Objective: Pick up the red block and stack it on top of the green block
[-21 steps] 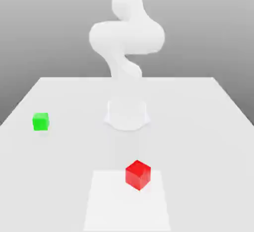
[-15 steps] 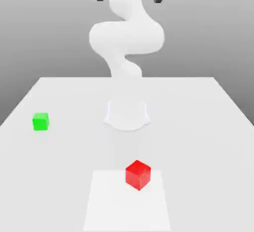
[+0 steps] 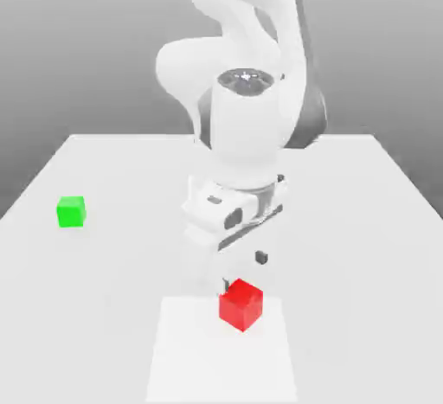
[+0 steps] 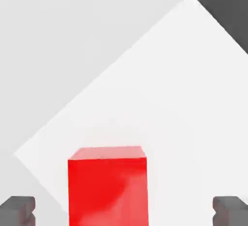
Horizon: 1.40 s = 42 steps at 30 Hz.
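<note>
Gripper (image 3: 243, 270) lowered over the red block (image 3: 240, 304), pointing down, hand housing directly above. Fingers apart at full spread: in the hand view, dark fingertips (image 4: 18, 211) at either side of the red block (image 4: 107, 185), clear gaps between each pad and the block's faces. No contact seen; nothing held.

Red block resting on the table (image 3: 363, 221), turned so one corner faces the exterior camera. Positioned on the far edge of a lighter square patch (image 3: 221, 359) marked on the table surface, toward that patch's right side in the exterior view. Same patch visible in the hand view (image 4: 169, 99) as a paler tilted area beneath the block.

Green block (image 3: 71, 211) sitting flat on the table, toward the exterior view's left, well apart from the red block and from the gripper. Nothing on top of it. Stack not yet made.

Arm (image 3: 247, 91) folded forward from its base at the middle of the table, bulk of the white links standing between the camera and the back of the table. Background plain grey.
</note>
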Motion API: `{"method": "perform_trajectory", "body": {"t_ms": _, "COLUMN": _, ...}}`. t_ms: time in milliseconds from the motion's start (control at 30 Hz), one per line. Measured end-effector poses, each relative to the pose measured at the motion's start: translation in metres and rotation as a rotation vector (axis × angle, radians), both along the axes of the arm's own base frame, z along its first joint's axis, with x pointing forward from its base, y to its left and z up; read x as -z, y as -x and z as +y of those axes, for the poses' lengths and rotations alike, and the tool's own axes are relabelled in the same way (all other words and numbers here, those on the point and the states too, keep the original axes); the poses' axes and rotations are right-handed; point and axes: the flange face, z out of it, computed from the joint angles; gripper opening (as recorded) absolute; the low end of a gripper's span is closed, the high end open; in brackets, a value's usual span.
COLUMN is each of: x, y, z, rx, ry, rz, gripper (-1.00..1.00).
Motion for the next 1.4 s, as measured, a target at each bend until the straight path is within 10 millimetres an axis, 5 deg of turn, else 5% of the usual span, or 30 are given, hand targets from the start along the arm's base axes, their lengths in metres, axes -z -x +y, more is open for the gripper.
{"method": "perform_trajectory", "body": {"t_ms": 167, "x": 0.038, "y": 0.003, "z": -0.001, "rx": 0.001, "ry": 0.002, "rz": 0.005, "gripper": 0.00}}
{"method": "perform_trajectory", "body": {"t_ms": 200, "x": 0.042, "y": 0.004, "z": -0.001, "rx": 0.002, "ry": 0.002, "rz": 0.006, "gripper": -1.00}}
{"method": "perform_trajectory", "body": {"t_ms": 433, "x": 0.042, "y": 0.004, "z": -0.001, "rx": 0.002, "ry": 0.002, "rz": 0.008, "gripper": -1.00}}
{"method": "perform_trajectory", "body": {"t_ms": 733, "x": -0.016, "y": 0.004, "z": -0.002, "rx": 0.003, "ry": 0.001, "rz": 0.007, "gripper": -1.00}}
{"method": "perform_trajectory", "body": {"t_ms": 900, "x": -0.040, "y": 0.005, "z": -0.080, "rx": 0.313, "ry": 0.002, "rz": -0.003, "gripper": -1.00}}
{"method": "perform_trajectory", "body": {"t_ms": 1067, "x": -0.058, "y": 0.034, "z": -0.179, "rx": 0.715, "ry": 0.002, "rz": -0.013, "gripper": -1.00}}
{"method": "perform_trajectory", "body": {"t_ms": 1233, "x": -0.068, "y": 0.094, "z": -0.264, "rx": 1.123, "ry": 0.001, "rz": -0.017, "gripper": -1.00}}
{"method": "perform_trajectory", "body": {"t_ms": 1400, "x": -0.071, "y": 0.176, "z": -0.327, "rx": 1.533, "ry": -0.001, "rz": -0.014, "gripper": -1.00}}
